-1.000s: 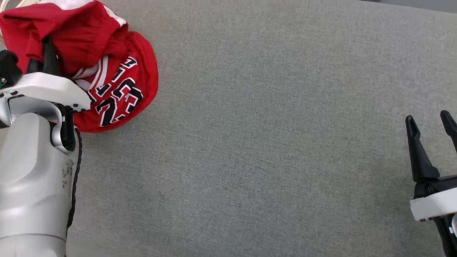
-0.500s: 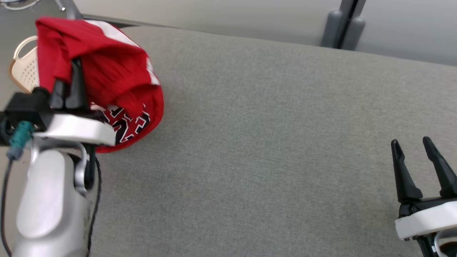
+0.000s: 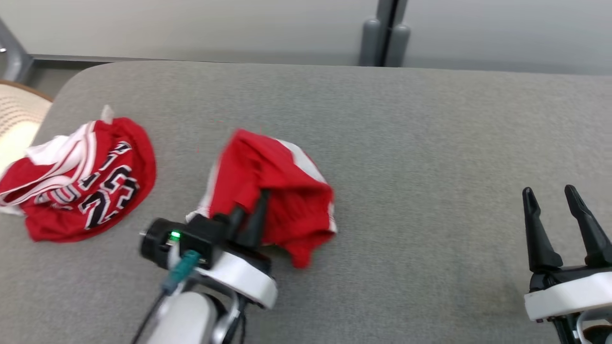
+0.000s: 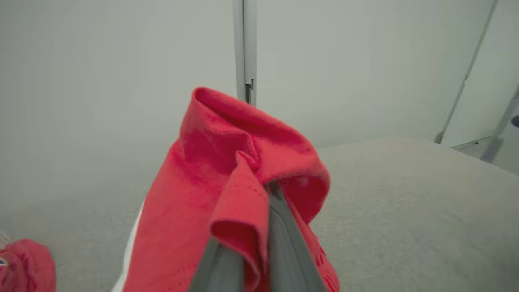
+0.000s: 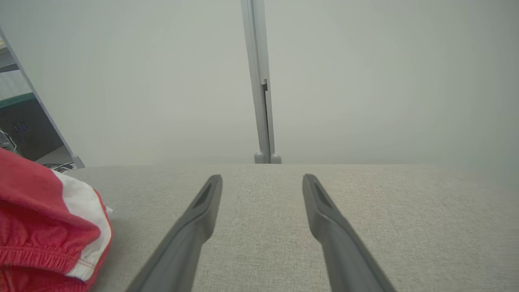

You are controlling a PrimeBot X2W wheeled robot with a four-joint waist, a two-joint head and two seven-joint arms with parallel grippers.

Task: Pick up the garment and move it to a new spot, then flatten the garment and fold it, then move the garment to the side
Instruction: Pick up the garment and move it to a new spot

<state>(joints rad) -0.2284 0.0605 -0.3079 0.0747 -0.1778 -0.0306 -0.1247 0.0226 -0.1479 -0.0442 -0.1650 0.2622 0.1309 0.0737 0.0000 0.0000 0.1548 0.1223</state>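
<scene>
The garment, a crumpled red piece with white side stripes, hangs bunched over the left-middle of the grey table. My left gripper is shut on a fold of it from below. In the left wrist view the red cloth drapes over the closed fingers. My right gripper stands open at the lower right, well apart from the garment, with nothing between its fingers. The garment's elastic hem and white stripe show at the left of the right wrist view.
A second red piece, a jersey with black-and-white numbers, lies crumpled at the table's left edge, also seen as the jersey. A pale basket sits beyond that edge. A grey post stands behind the table.
The head camera has swung. My left gripper has carried the garment off the numbered jersey and rightward toward the table's middle. The right gripper stays open and has risen a little.
</scene>
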